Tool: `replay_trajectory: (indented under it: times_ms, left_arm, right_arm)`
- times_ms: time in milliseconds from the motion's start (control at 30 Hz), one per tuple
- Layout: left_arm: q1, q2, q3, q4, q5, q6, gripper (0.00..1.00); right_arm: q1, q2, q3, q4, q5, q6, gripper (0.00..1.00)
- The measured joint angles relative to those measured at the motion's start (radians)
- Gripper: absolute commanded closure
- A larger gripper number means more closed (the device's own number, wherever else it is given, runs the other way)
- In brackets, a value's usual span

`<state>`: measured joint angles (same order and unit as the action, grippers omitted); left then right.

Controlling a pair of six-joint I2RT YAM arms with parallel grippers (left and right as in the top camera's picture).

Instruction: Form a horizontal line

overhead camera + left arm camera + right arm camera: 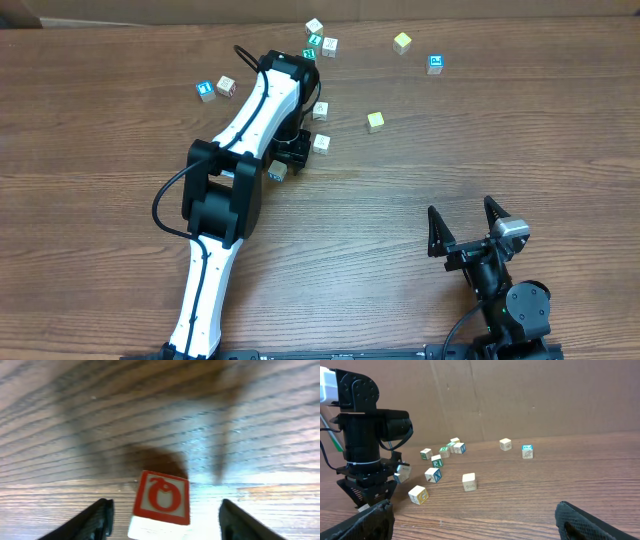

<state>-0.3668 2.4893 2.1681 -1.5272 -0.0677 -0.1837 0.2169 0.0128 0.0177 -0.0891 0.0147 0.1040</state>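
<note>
No straight row of touching cubes shows; the small wooden alphabet cubes lie scattered on the table. My left gripper (291,153) points down at mid table and is open. In the left wrist view its fingers (165,522) straddle a cube with a red-framed letter (162,504) that rests on the wood, touching neither finger. One cube (277,172) peeks out beside that gripper. Loose cubes lie close by (321,143) (320,110) (375,121). My right gripper (466,225) is open and empty at the near right, its fingers (485,527) over bare wood.
A loose cluster of cubes (318,42) sits at the far edge, with single cubes (402,42) (436,64) to its right. Two cubes (215,88) sit side by side at the far left. A cardboard wall (530,395) backs the table.
</note>
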Motion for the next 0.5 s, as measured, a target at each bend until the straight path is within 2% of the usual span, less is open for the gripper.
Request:
replay_trajectory:
  times_ms: [233,500]
  left_arm:
    - [0.000,0.000,0.000,-0.004,0.008,0.000,0.48]
    - [0.000,0.000,0.010,-0.025,0.007,-0.004,0.46]
  right_arm:
    - [0.000,0.000,0.000,0.000,0.000,0.000,0.00]
    - [0.000,0.000,0.000,0.000,0.000,0.000,0.00]
